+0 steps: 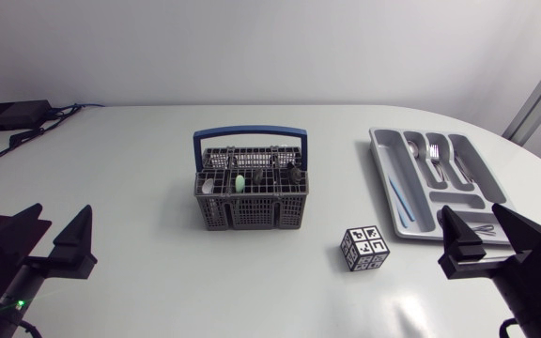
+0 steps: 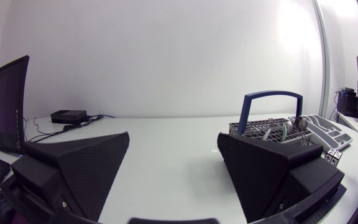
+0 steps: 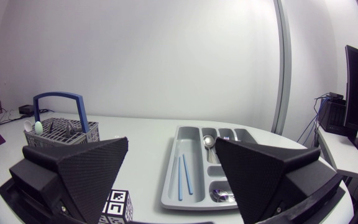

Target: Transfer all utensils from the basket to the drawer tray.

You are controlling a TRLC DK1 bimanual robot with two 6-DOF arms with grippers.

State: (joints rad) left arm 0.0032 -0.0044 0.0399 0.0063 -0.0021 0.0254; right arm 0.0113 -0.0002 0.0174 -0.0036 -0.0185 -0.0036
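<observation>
Head view, left to right: left gripper (image 1: 50, 237) at the table's near-left corner, fingers spread wide, holding nothing. Grey basket (image 1: 250, 214) with blue handle (image 1: 249, 134) stands mid-table, loaded with a white spoon (image 1: 208, 186), a green-tipped utensil (image 1: 239, 181) and dark-handled pieces (image 1: 289, 173), all upright. Marker cube (image 1: 364, 248) sits between basket and drawer tray (image 1: 390, 161), which holds two blue sticks (image 1: 400, 197) in its long slot with silver cutlery (image 1: 437, 158) beside them; right gripper (image 1: 491, 242) at the tray's near end, splayed apart, empty.
</observation>
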